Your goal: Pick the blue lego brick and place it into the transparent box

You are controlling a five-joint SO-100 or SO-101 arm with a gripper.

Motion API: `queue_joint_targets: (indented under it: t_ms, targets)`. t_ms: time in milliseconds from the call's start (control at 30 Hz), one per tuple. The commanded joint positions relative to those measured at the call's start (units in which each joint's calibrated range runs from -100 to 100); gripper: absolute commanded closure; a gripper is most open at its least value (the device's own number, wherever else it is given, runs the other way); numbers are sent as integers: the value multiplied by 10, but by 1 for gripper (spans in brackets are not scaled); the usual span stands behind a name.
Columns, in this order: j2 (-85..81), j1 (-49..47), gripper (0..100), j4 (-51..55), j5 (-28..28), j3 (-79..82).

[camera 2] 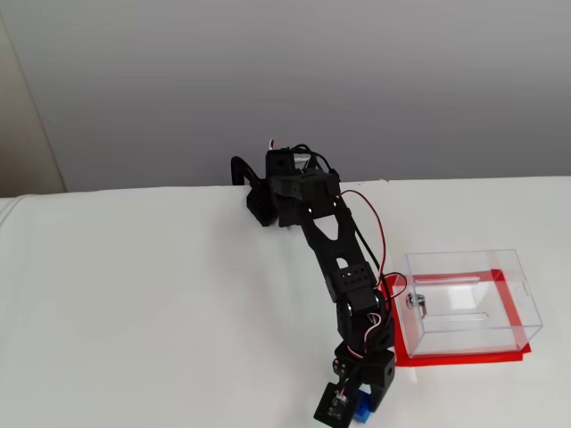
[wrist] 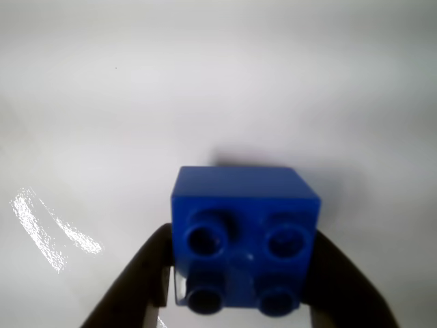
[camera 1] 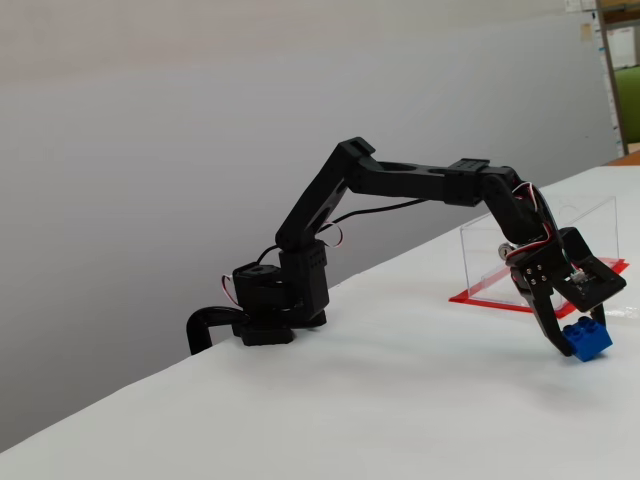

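The blue lego brick [wrist: 246, 198] fills the lower middle of the wrist view, studs facing the camera, squeezed between two black fingers [wrist: 147, 273]. My gripper [wrist: 242, 273] is shut on it. In a fixed view the gripper [camera 1: 568, 345] points down with the brick [camera 1: 588, 340] at its tip, at or just above the white table. The transparent box [camera 1: 600, 225] on its red base [camera 1: 480, 297] stands just behind the arm. In the other fixed view the box [camera 2: 468, 299] lies right of the gripper [camera 2: 357, 406] and the brick [camera 2: 363, 414]; its silver lock [camera 2: 412, 301] faces the arm.
The arm's base [camera 2: 285, 192] sits at the table's far edge against a grey wall. White tabletop [camera 2: 161, 312] stretches wide to the left of the arm. In the side fixed view the table edge [camera 1: 100, 400] runs diagonally at lower left.
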Motion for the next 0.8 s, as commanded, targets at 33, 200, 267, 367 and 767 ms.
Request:
queue_joint_targets:
  t_ms: [33,200,267,367,767]
  targets:
    - [-8,5,82,2,-3,-22]
    - [-10,5,82,-2,2,-24]
    - [-18,5,82,-6,6,-24]
    - [-20,4,82,-7,27,-49]
    - [-133,-7,82,-3,109,-98]
